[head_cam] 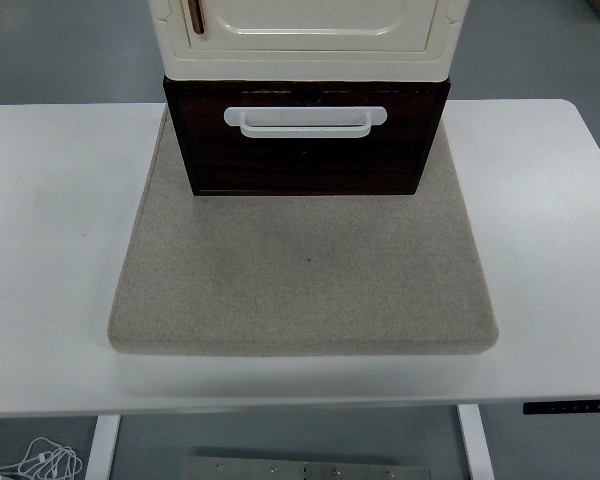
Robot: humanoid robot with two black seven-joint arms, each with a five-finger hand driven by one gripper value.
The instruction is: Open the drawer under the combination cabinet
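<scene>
A cream cabinet (310, 35) stands at the back of the table, its door shut, with a brown handle (193, 15) at the door's left. Under it sits a dark brown drawer (305, 145) with a white bar handle (305, 120) across its front. The drawer front lies flush with its frame, so it looks closed. The whole unit rests on the far part of a grey felt mat (305, 270). Neither of my hands shows in the head view.
The white table (50, 250) stretches left and right of the mat. A small control panel (570, 406) sits on the near edge at right. White cable (40, 462) lies on the floor at the lower left.
</scene>
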